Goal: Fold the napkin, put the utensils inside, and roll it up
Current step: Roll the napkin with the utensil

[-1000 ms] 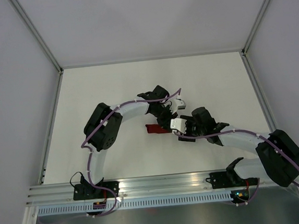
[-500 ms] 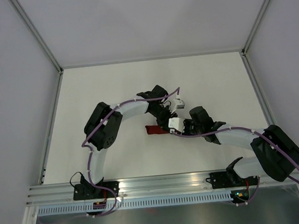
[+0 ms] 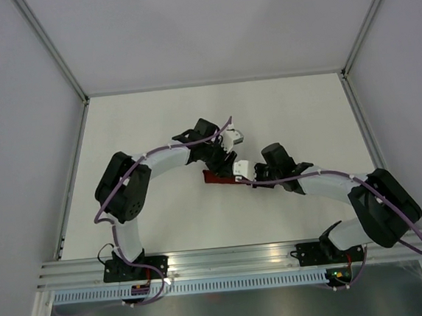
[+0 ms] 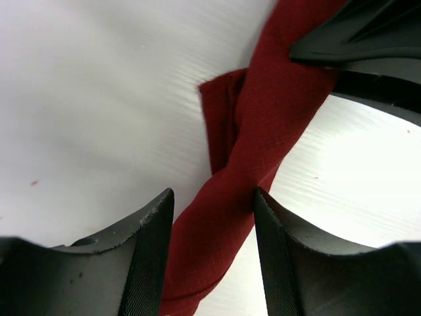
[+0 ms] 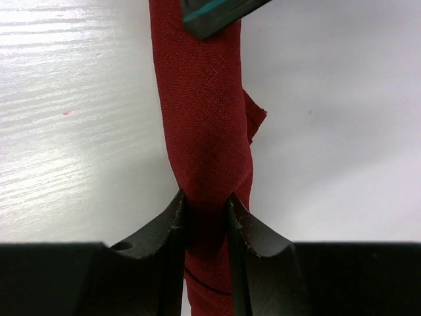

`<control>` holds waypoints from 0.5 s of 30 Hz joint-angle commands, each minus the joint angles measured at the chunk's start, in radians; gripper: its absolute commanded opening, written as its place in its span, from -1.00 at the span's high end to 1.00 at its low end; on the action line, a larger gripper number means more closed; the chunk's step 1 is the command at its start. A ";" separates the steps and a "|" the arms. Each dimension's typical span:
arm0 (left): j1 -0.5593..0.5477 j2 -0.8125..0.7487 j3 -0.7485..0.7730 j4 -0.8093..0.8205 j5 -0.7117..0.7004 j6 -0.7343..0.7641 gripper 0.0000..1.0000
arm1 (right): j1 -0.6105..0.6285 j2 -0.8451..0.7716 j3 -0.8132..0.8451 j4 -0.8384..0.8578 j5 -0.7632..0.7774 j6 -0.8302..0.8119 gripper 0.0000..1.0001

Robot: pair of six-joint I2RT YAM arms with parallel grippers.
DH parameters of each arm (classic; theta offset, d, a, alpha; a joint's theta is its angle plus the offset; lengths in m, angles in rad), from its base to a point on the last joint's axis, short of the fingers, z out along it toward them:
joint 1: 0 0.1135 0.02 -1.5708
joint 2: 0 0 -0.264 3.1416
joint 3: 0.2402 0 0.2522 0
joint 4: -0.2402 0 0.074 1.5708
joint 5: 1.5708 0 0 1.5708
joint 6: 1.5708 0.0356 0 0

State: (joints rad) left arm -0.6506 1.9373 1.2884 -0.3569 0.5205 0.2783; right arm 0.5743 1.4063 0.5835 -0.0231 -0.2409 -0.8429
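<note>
White matte table [image 3: 156, 118], enclosed by pale grey walls [image 3: 185, 27], with a ribbed aluminium rail [image 3: 227, 256] across the bottom of the top view. Dark red thin cloth napkin [image 3: 218, 176], rolled into a narrow tube, lies at centre frame. Right gripper [image 5: 205, 243]: jaws pinched tight on the napkin [image 5: 204, 112], squeezing it narrow. Left gripper [image 4: 214, 257]: jaws apart, straddling the napkin [image 4: 256, 131], cloth close against both fingers. Wrist views alone show a loose corner flap beside the roll; the top view alone shows both arms converging from left and right.
</note>
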 commanded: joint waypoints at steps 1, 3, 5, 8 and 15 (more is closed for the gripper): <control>0.020 -0.113 -0.067 0.230 -0.160 -0.076 -0.13 | 0.002 0.040 0.053 -0.133 -0.041 0.005 0.59; 0.025 -0.182 -0.148 0.320 -0.264 -0.106 -0.13 | -0.002 0.059 0.093 -0.190 -0.061 0.001 0.59; 0.032 -0.234 -0.222 0.502 -0.318 -0.145 -0.14 | -0.007 0.094 0.124 -0.228 -0.092 -0.004 0.59; 0.037 -0.325 -0.340 0.689 -0.397 -0.194 -0.20 | -0.028 0.143 0.185 -0.291 -0.126 -0.012 0.58; 0.035 -0.455 -0.544 0.982 -0.467 -0.257 -0.21 | -0.088 0.293 0.392 -0.507 -0.190 -0.061 0.60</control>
State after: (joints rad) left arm -0.6121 1.5463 0.8227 0.3630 0.1204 0.0952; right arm 0.5060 1.6337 0.9066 -0.3607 -0.3847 -0.8692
